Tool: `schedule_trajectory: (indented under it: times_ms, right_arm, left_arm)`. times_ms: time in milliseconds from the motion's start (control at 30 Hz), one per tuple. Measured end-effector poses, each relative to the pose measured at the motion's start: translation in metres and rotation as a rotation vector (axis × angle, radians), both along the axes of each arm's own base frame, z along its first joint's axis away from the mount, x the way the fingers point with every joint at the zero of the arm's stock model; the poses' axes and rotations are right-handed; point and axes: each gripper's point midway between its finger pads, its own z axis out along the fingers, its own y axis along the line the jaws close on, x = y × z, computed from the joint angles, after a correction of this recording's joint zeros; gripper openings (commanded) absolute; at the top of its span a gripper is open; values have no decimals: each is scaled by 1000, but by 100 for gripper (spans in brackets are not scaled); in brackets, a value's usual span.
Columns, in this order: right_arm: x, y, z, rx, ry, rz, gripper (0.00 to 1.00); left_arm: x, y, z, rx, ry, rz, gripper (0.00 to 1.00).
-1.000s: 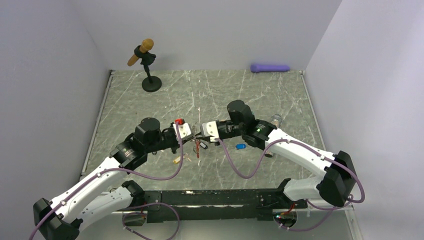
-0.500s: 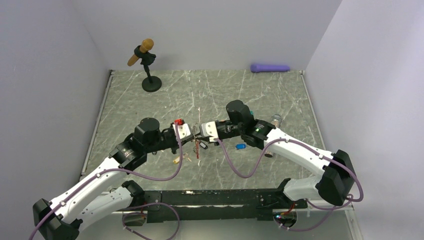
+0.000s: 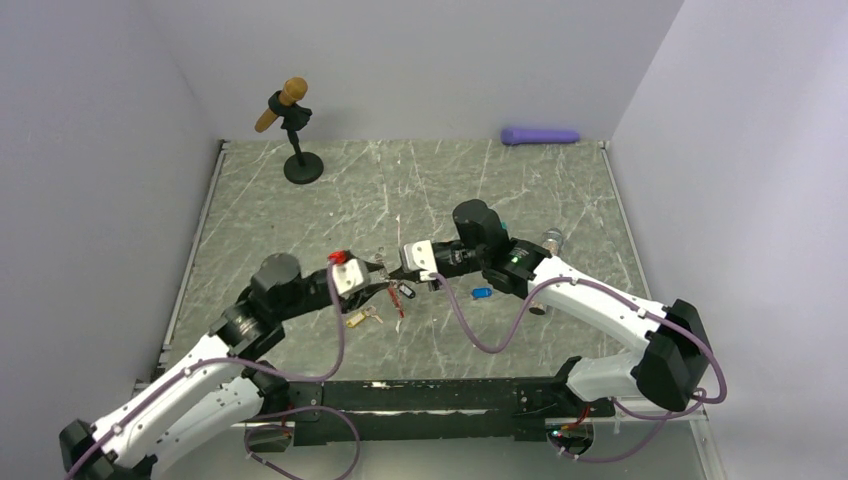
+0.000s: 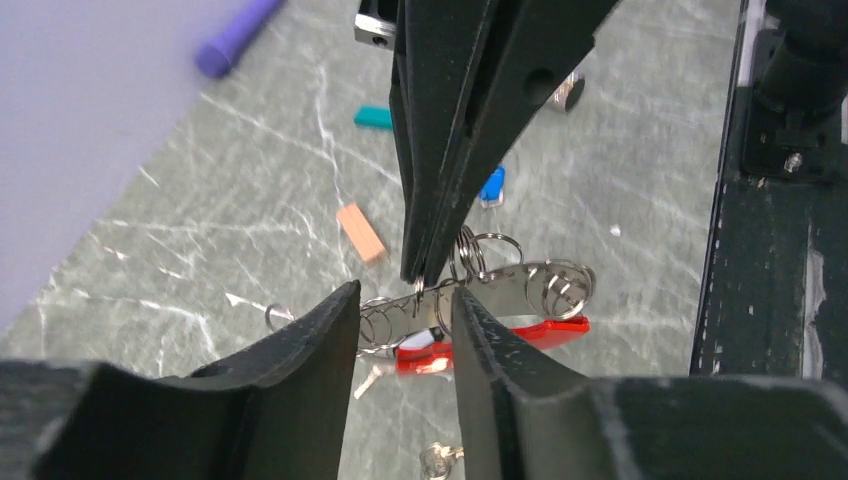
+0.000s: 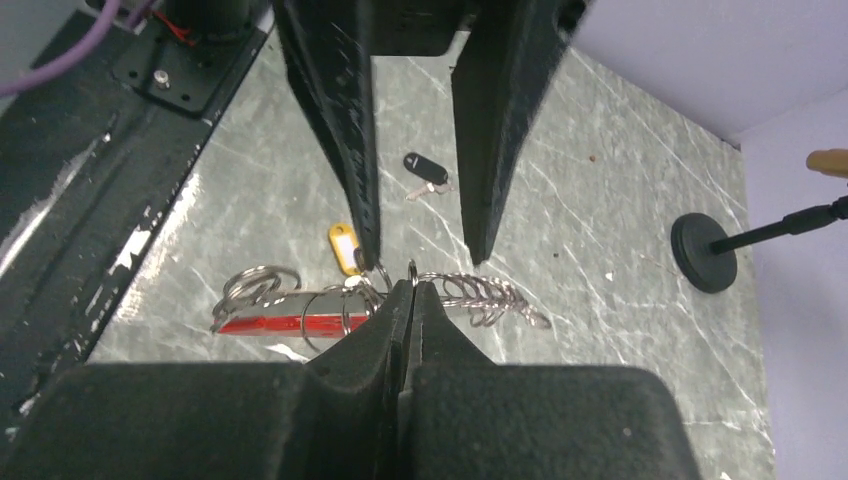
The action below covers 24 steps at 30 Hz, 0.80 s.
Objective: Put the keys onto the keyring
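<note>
top view, centre: red-clip silver-chain keyring [image 3: 400, 294] too small to tell which links are pinched | left wrist view, upper left: purple plastic cylinder [image 4: 235, 38] cut by top edge | centre: blue-tagged silver key [image 4: 491, 186] half hidden behind right gripper [image 4: 420, 272] | right wrist view, right edge: tan wooden-headed tool [image 5: 828, 160] cropped

You have little room mid-bench: the left gripper [image 4: 405, 296] and right gripper [image 5: 411, 282] meet tip to tip, with the keyring [image 5: 300, 324] pinched in the right one's closed fingers. A yellow-tagged key [image 3: 362, 320] and a blue-tagged key [image 3: 481, 293] lie close by. The far bench [image 3: 420, 180] lies open up to the microphone stand [image 3: 302, 165] and the purple cylinder [image 3: 540, 135].
</note>
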Motion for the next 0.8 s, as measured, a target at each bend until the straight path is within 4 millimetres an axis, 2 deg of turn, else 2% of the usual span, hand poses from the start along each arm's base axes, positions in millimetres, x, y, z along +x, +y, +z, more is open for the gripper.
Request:
schedule_trajectory:
  times_ms: [100, 233, 400, 600, 800]
  right_arm:
    - [-4, -1, 9, 28, 24, -1, 0]
    - [-11, -7, 30, 105, 14, -9, 0]
    - [-22, -13, 54, 205, -6, -1, 0]
    - [-27, -14, 50, 242, 3, 12, 0]
    - [-29, -12, 51, 274, 0, 24, 0]
  left_arm:
    - [-7, 7, 12, -106, -94, 14, 49]
    - [-14, 16, 23, -216, -169, 36, 49]
    - [-21, 23, 36, -296, -203, 49, 42]
    - [-26, 27, 51, -359, -228, 47, 35]
    - [-23, 18, 47, -355, -205, 25, 31]
